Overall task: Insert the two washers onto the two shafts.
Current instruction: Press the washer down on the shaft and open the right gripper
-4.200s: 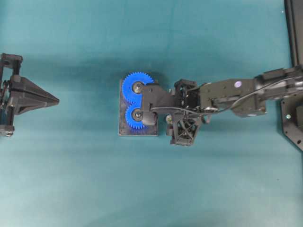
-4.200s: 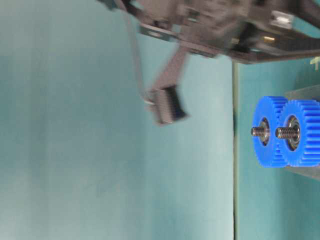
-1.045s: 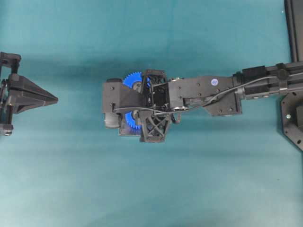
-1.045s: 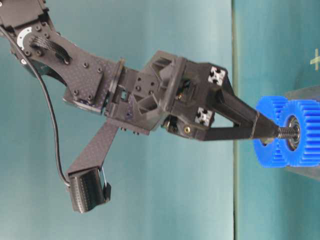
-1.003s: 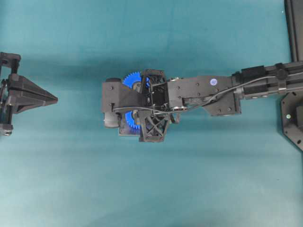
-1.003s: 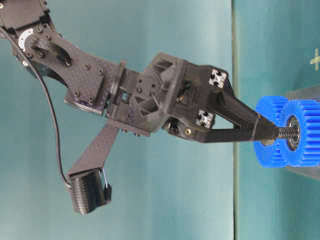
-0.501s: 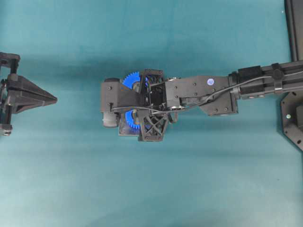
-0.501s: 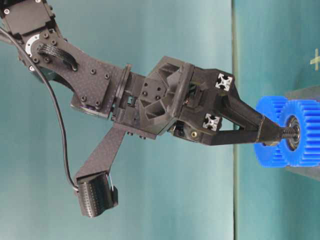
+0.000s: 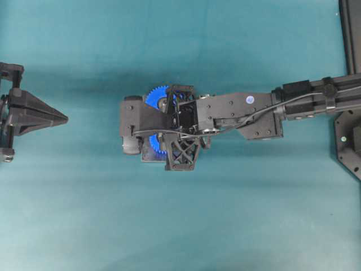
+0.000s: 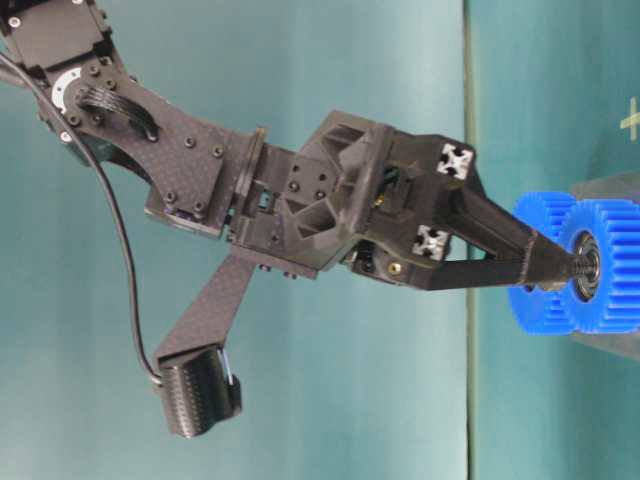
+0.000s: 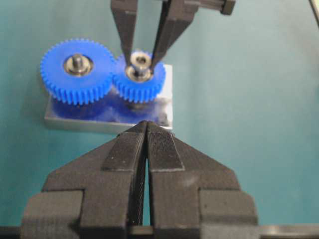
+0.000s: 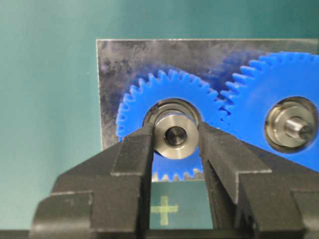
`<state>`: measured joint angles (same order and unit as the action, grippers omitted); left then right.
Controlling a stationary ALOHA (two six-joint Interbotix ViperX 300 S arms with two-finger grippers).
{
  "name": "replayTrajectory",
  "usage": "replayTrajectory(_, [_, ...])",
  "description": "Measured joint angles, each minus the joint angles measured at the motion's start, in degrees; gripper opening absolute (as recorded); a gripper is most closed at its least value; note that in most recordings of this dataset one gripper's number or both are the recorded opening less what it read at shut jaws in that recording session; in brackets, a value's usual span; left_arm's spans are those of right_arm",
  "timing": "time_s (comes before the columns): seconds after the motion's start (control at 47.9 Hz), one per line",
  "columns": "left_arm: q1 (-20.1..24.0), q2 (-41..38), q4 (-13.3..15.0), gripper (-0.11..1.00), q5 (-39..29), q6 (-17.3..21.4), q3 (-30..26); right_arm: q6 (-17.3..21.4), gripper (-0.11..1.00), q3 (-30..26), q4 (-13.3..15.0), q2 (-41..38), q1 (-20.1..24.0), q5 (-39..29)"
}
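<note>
Two meshed blue gears, a small one (image 12: 133,107) and a large one (image 12: 259,89), sit on a metal base plate (image 12: 114,55). Each turns on a steel shaft. My right gripper (image 12: 175,140) is shut on the silver washer (image 12: 175,136). It holds the washer flat over the small gear's shaft, and the shaft end shows dark through the washer's hole. In the table-level view the fingertips (image 10: 548,268) reach the small gear's hub. The left wrist view shows the washer (image 11: 140,60) between the right fingers. My left gripper (image 9: 63,118) is shut and empty, far left of the gears.
The large gear's shaft (image 12: 299,128) stands bare beside the right finger. A pale cross mark (image 12: 164,209) lies on the teal mat near the plate. A black frame (image 9: 351,34) runs along the right edge of the overhead view.
My right gripper has risen and moved across from beside the gears to the small gear's shaft. The left arm has stayed still.
</note>
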<state>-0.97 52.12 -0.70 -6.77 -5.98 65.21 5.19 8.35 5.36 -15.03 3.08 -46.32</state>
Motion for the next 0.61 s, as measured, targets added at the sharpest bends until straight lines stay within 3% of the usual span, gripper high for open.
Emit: replayTrajectory(0.606, [0.0, 0.0, 0.0, 0.00, 0.0, -0.1, 0.1, 0.0, 0.30, -0.1, -0.4, -0.4, -0.1, -0.9])
